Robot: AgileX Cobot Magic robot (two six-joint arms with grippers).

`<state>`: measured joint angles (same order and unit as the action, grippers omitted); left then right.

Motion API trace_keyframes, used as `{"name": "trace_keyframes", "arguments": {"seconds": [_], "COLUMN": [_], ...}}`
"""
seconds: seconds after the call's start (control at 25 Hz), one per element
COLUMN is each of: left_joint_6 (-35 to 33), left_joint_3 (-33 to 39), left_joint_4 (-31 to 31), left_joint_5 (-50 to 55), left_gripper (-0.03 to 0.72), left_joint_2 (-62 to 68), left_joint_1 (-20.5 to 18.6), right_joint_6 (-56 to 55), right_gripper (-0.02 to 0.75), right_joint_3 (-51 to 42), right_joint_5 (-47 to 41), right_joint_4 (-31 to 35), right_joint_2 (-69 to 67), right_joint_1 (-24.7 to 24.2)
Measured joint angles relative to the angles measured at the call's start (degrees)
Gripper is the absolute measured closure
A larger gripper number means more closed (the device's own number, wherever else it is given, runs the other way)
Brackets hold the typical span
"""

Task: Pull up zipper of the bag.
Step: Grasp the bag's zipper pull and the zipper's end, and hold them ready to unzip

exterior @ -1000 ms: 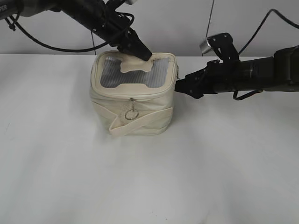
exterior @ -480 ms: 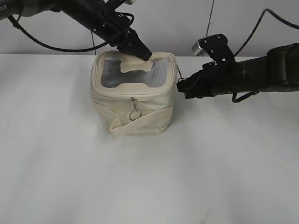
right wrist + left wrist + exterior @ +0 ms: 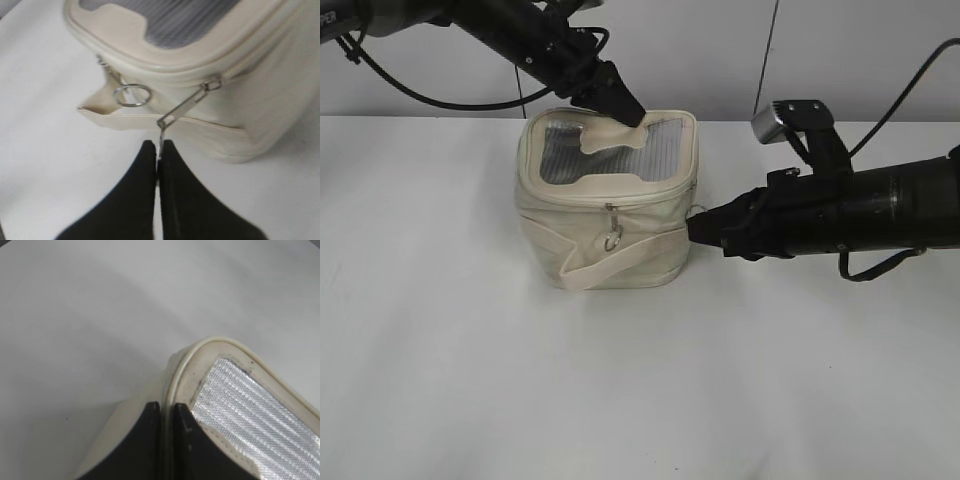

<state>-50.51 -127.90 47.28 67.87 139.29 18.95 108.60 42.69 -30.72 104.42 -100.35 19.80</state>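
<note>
While the left gripper (image 3: 632, 113) is pinching the bag (image 3: 605, 205) at its far top rim, the right gripper (image 3: 159, 150) is clamping the zipper (image 3: 186, 106) pull at the bag's right side.

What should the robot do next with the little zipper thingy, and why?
Probably keep pulling it along the rim. The right gripper is shut on the zipper pull, drawn taut from the slider, while the left gripper pinches the bag's far top rim.

A plain white table (image 3: 470, 380) carries only the cream bag (image 3: 605, 215).
</note>
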Motion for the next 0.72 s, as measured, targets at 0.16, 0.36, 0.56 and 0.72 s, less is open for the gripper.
{"name": "trace_keyframes", "arguments": {"seconds": [0.16,0.36,0.56,0.72], "left_joint_6": [5.3,9.1,9.8,10.5], "left_joint_3": [0.0,0.0,0.0,0.0], "left_joint_4": [-0.4,-1.9,-2.9,-2.5], "left_joint_5": [-1.4,-2.8,-3.9,-4.2], "left_gripper": [0.640,0.640,0.640,0.551], "left_joint_2": [0.0,0.0,-0.2,-0.2], "left_joint_1": [0.3,1.6,2.6,2.7], "right_joint_6": [-2.3,-3.2,-5.9,-15.2], "right_gripper": [0.729,0.729,0.729,0.616], "right_joint_3": [0.1,5.8,9.3,9.5], "right_joint_5": [0.6,6.4,8.8,7.8], "right_joint_4": [1.3,2.3,2.1,-3.4], "right_joint_2": [0.4,-2.2,-4.8,-4.8], "right_joint_1": [6.6,14.3,17.0,16.7]}}
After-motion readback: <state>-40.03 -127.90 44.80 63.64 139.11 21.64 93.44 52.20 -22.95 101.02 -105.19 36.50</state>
